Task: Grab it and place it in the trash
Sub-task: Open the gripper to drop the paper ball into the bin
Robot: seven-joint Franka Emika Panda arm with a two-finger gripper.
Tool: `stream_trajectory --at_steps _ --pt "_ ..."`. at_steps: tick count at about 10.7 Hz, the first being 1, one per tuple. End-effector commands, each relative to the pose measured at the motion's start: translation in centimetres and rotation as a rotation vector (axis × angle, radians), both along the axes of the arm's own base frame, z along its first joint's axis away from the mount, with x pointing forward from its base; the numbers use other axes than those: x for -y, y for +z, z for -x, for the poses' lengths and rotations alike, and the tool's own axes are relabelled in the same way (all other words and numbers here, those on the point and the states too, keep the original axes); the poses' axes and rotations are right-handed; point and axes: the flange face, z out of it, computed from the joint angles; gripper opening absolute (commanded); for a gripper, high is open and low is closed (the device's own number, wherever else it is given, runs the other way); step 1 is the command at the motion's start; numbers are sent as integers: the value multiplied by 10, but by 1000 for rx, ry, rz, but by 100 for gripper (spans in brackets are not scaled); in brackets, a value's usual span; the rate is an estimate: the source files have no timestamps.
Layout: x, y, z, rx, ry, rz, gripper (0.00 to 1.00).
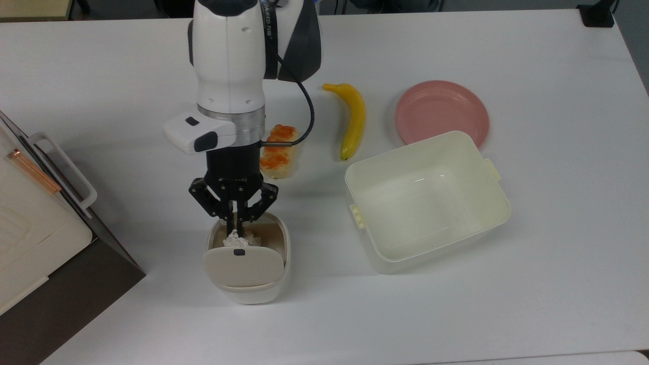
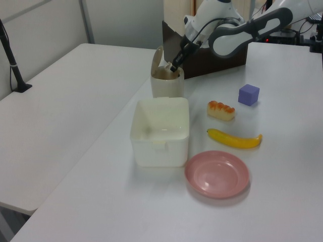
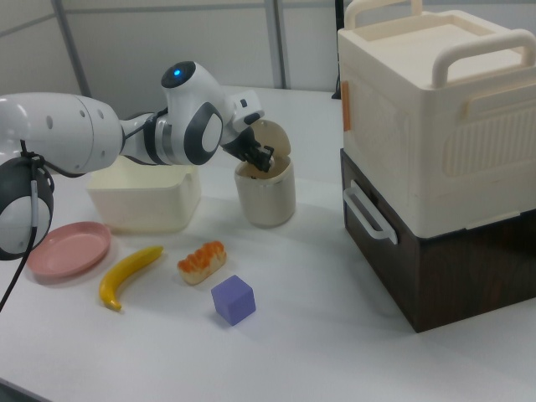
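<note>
Claw pinched shut on the paper wad, fingertips down in the mouth of the trash bin. Wad sitting just inside the rim, above the bin's interior, not yet let go. In the left view, claw angled into the top of the bin; in the right view, claw dipping over the bin rim with the flap standing up behind it.

Flap lid tilted open toward the top view's bottom, leaving the upper half of the opening free, which looks like the reason for coming in from the arm's side. More pale crumpled stuff visible inside next to the wad; hard to separate from it.

Judgement: transport done, release pending. Holding low over the opening makes sense for something this light: less chance of a bounce off the rim or flap.

Around the bin on the desk: bread roll just behind the arm, banana beside it, pink plate and large cream tub toward the top view's right. Purple cube well apart in the left view. Cream crate on a dark box at the right view's right. None of these in the drop path.
</note>
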Motion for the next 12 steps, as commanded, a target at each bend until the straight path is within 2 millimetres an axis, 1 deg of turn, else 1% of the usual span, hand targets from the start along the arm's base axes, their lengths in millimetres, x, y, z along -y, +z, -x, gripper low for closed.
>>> stream_trajectory --at_steps 1,2,3,4,6,8,9,10,11,12 --pt "-13 14 -4 67 -20 -28 0" --pt "-14 16 -4 78 -28 -32 0" --pt "-12 16 -4 80 -34 -38 55" --pt "-13 16 -4 80 -30 -32 98" --pt "-14 17 -3 79 -13 -3 100" --pt "-12 26 -1 83 -17 2 100" --pt "-8 46 7 61 -32 11 100" --pt "-6 59 16 -14 -55 22 100" --pt "-5 88 31 -57 -76 26 100" --pt "-2 106 55 -150 -101 32 100"
